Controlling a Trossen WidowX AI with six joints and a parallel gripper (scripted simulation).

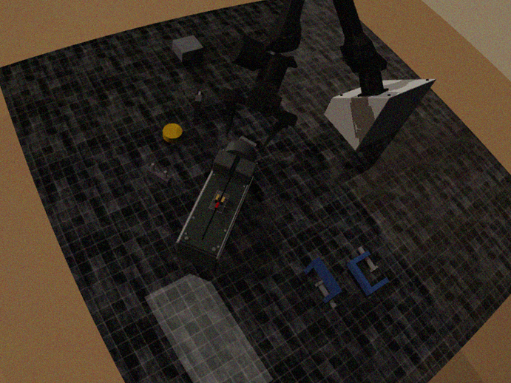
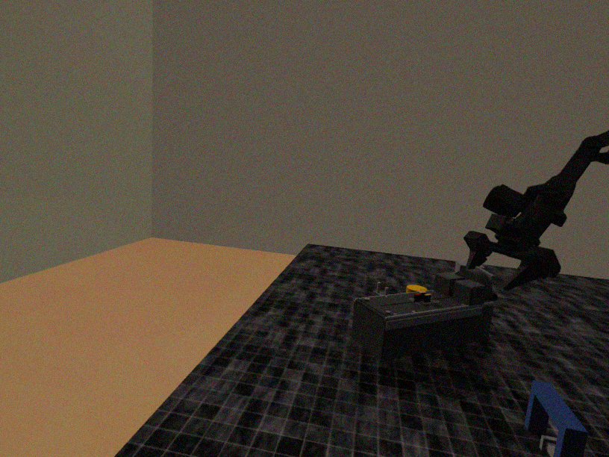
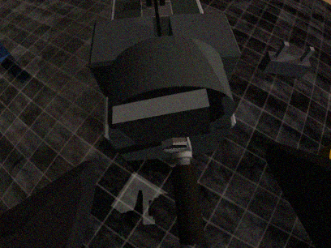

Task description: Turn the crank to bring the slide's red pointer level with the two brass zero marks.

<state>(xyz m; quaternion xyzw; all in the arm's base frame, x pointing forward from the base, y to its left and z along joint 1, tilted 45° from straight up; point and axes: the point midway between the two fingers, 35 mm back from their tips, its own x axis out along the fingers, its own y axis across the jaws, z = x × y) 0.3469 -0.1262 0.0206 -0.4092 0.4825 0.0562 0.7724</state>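
Observation:
The machine (image 1: 201,228) (image 2: 433,329) (image 3: 166,61) is a long dark box with a slotted green top. Its red pointer (image 1: 217,205) (image 2: 419,294) stands close to the two brass zero marks (image 1: 222,199). In the top view the red tip looks slightly off them, on the side away from the crank; exact level is hard to tell. The crank's dark brown handle (image 3: 188,203) sticks out from the housing end in the wrist view. My gripper (image 1: 246,138) (image 2: 489,277) (image 3: 180,156) is wide open at that end, its fingers either side of the handle and not touching it.
A yellow disc (image 1: 172,130) (image 2: 416,288), a grey bracket (image 1: 160,171) (image 3: 290,65) and a grey block (image 1: 188,45) lie to one side. Two blue brackets (image 1: 325,278) (image 1: 358,276) lie on the other. A pale patch of reflected light lies beyond the machine's far end. A white wedge (image 1: 343,113) stands under the arm.

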